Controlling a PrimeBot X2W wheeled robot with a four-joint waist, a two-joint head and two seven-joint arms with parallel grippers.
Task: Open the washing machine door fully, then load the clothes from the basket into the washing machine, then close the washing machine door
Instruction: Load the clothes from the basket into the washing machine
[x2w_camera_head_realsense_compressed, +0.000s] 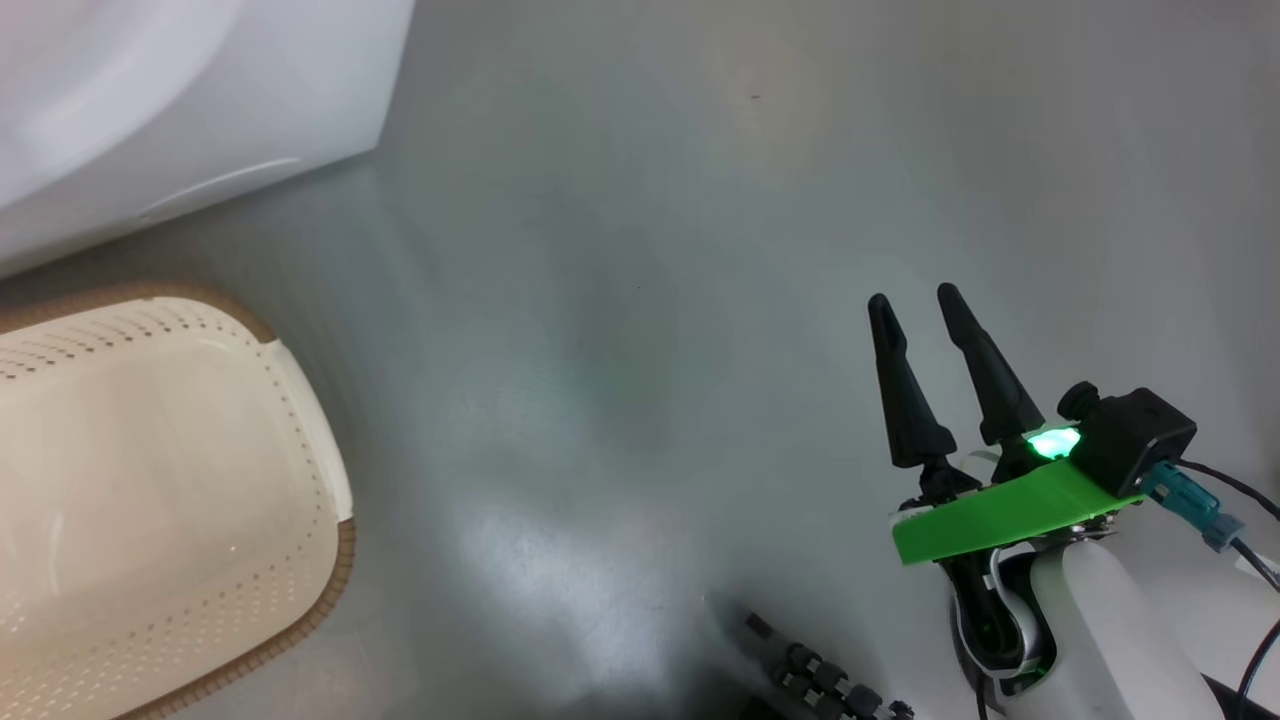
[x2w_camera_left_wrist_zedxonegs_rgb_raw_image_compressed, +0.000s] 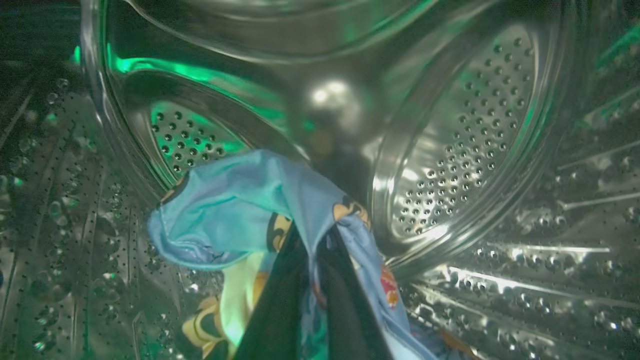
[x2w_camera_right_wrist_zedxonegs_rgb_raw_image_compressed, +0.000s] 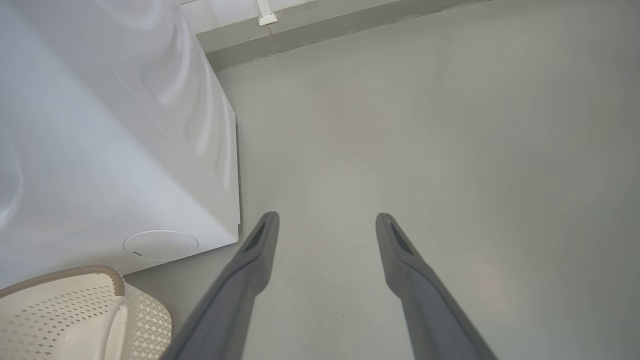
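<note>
Your washing machine (x2w_camera_head_realsense_compressed: 150, 100) sits at the head view's upper left, with the basket (x2w_camera_head_realsense_compressed: 344, 560) on the grey floor (x2w_camera_head_realsense_compressed: 640, 250) just before it. Inside the steel drum (x2w_camera_left_wrist_zedxonegs_rgb_raw_image_compressed: 450, 150) your left gripper (x2w_camera_left_wrist_zedxonegs_rgb_raw_image_compressed: 315, 245) pinches the clothes (x2w_camera_left_wrist_zedxonegs_rgb_raw_image_compressed: 230, 210), a blue lump draped over its tips, trailing left and down that wrist view. Your right gripper (x2w_camera_head_realsense_compressed: 913, 296) hangs spread wide over floor, well apart from the basket.

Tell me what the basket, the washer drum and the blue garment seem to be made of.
Basket: cream plastic, matte, by its moulded hole rows. Drum: polished metal, probably steel, by mirror glints and punched holes. Garment: soft printed fabric, by its folds.
</note>
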